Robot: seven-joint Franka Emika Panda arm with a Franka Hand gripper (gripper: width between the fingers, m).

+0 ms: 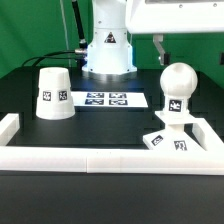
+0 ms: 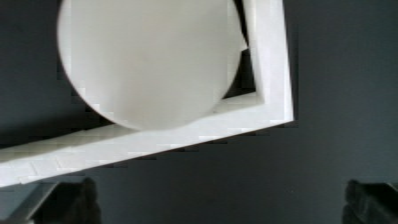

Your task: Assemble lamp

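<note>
Wrist view: gripper [image 2: 217,205] is spread wide, with both dark fingertips [image 2: 57,203] at the frame's corners and nothing between them. The bulb [image 2: 151,60] fills much of the frame as a big white oval seen from above. It lies off the line between the fingertips rather than inside the gap. A corner of the border rail [image 2: 178,135] runs just behind it on the dark table.

Exterior view: the bulb [image 1: 178,90] stands upright, neck down on the base [image 1: 167,139], near the rail corner on the exterior view's right. Whether it is fully seated, cannot tell. The gripper body is cut by the upper edge, above the bulb and apart from it. The shade [image 1: 52,92] sits wide mouth down, well apart on the exterior view's left, beside the marker board [image 1: 108,99].

Judgement: the bulb's long axis is vertical and almost under the claw, so a grip there needs a small sideways shift and then a straight descent. The shade looks like the part left to place, and reaching it means a long travel toward the exterior view's left.
</note>
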